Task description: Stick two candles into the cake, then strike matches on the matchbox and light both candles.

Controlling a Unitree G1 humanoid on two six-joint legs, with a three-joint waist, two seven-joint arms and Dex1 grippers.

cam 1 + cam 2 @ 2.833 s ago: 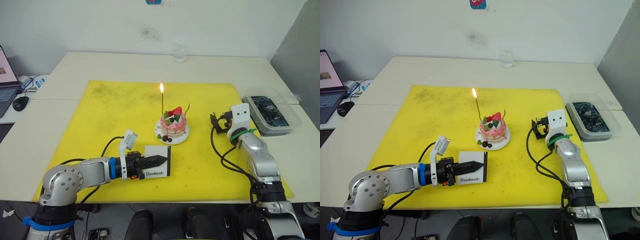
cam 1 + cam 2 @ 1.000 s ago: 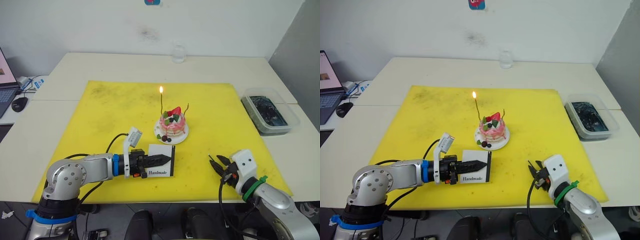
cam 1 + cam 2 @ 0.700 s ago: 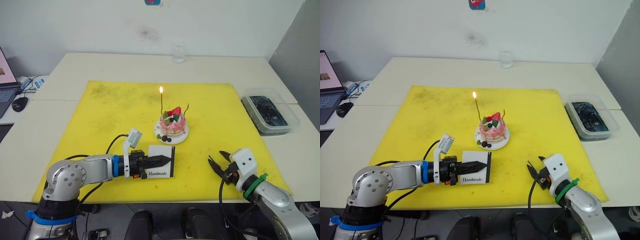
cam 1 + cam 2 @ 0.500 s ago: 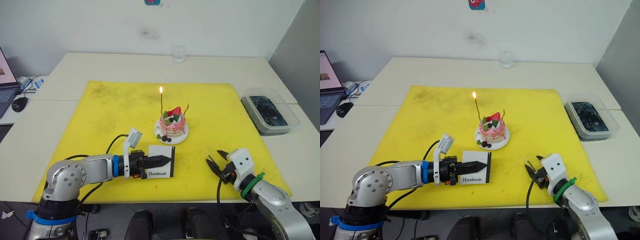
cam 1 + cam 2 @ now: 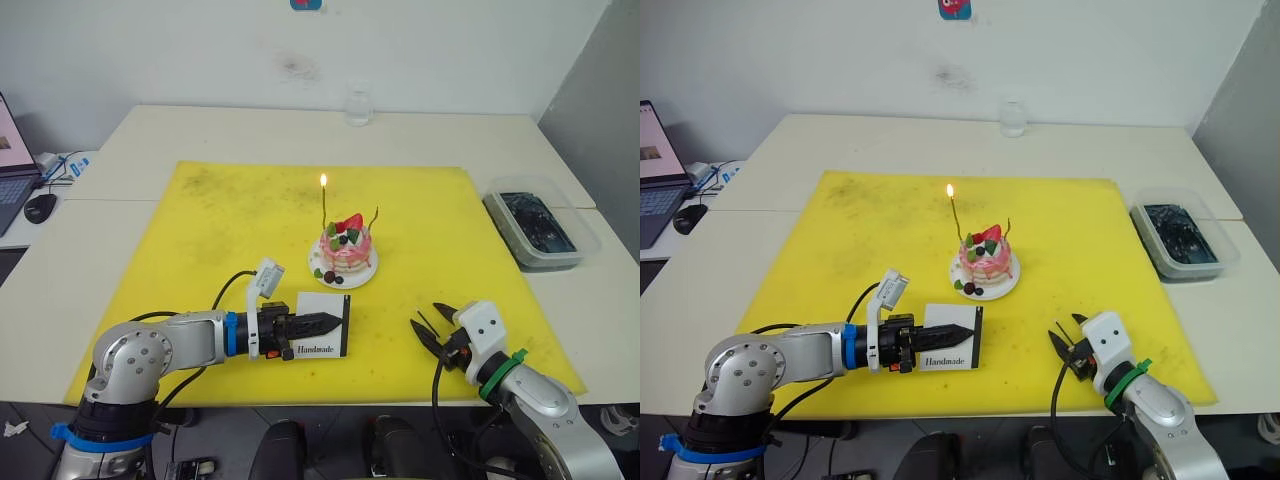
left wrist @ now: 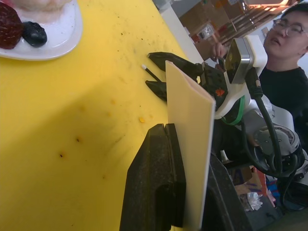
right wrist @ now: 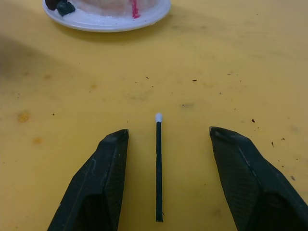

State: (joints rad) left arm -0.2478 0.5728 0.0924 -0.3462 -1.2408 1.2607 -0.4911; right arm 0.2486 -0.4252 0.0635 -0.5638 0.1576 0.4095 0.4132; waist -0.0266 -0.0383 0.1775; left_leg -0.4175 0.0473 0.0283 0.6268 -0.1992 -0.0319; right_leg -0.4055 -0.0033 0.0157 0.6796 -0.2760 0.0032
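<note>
The pink cake (image 5: 345, 252) sits on its white plate (image 5: 362, 277) mid-mat. Two candles stand in it: the left one (image 5: 324, 208) burns with a small flame, the curved right one (image 5: 375, 215) is unlit. My left gripper (image 5: 325, 321) is shut on the white matchbox (image 5: 325, 303), holding it on edge in front of the cake; the box (image 6: 188, 125) also shows in the left wrist view. My right gripper (image 7: 169, 130) is open low over the mat, front right. A dark match (image 7: 158, 166) with a white tip lies on the mat between its fingers, untouched.
A yellow mat (image 5: 230, 230) covers the table's middle. A clear plastic container (image 5: 540, 225) with dark contents stands at the right edge. A glass (image 5: 358, 105) stands at the back. A laptop and mouse (image 5: 40, 205) lie far left. A person (image 6: 284, 43) sits beside the table.
My right arm has come from right of the cake down to the mat's front edge, then edged slightly left, fingers open around the match. The left gripper and matchbox stayed put.
</note>
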